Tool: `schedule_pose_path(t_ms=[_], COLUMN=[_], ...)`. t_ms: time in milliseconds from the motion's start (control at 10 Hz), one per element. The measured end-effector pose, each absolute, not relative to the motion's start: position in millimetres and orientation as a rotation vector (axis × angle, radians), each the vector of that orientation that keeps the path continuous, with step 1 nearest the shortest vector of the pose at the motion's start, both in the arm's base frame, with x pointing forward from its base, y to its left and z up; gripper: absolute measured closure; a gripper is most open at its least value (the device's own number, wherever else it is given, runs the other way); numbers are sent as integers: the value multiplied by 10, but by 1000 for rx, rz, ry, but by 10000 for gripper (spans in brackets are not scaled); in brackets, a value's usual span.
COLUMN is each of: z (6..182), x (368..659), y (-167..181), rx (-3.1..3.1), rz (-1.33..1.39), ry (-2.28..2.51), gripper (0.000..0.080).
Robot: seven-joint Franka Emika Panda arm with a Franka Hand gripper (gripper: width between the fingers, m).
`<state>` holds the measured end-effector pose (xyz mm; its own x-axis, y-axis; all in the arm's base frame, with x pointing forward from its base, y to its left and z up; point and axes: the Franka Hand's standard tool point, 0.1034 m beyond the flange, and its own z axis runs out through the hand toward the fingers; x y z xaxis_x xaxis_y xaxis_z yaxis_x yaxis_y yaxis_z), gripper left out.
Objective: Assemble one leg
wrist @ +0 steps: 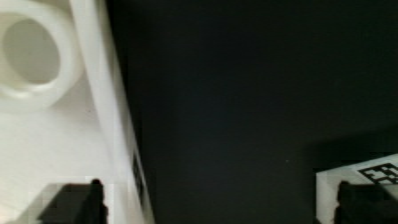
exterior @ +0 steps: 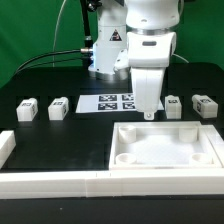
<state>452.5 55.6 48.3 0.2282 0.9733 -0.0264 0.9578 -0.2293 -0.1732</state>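
End effector [exterior: 150, 113]: mine hangs pointing straight down above the dark surface [exterior: 70, 140], behind the tray's far rim.
Opening: in the wrist view my fingers [wrist: 71, 203] stand wide apart with the tray's edge and bare surface between them. I have hold of nothing.
Nearest leg [exterior: 175, 104]: a small white block standing on the surface just to the exterior view's right of my end effector, not touching it.
Outer right leg [exterior: 204, 105]: it stands beside the nearest leg, further to the exterior view's right.
Left legs: one [exterior: 59, 108] stands near the marker board's left end, the other [exterior: 27, 108] further out. Both are well apart from me.
Tray [exterior: 118, 150]: a large white square part lying flat in front of me. The wrist view shows one of its round corner sockets [wrist: 32, 50].
Marker board [exterior: 108, 102]: it lies flat at the exterior view's left of my end effector, tags facing up.
Rail [exterior: 110, 186]: a white wall running along the front of the surface.
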Motion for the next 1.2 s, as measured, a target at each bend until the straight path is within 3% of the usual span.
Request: schedule_pose_path(t_ms=[200, 700, 1200], z=[470, 480, 473], x=[4529, 4501, 4258], y=[559, 570, 944], rx=[-2364, -2833, -3064], rz=[196, 195, 196], ry=[-1868, -1122, -303], gripper=[150, 150, 150])
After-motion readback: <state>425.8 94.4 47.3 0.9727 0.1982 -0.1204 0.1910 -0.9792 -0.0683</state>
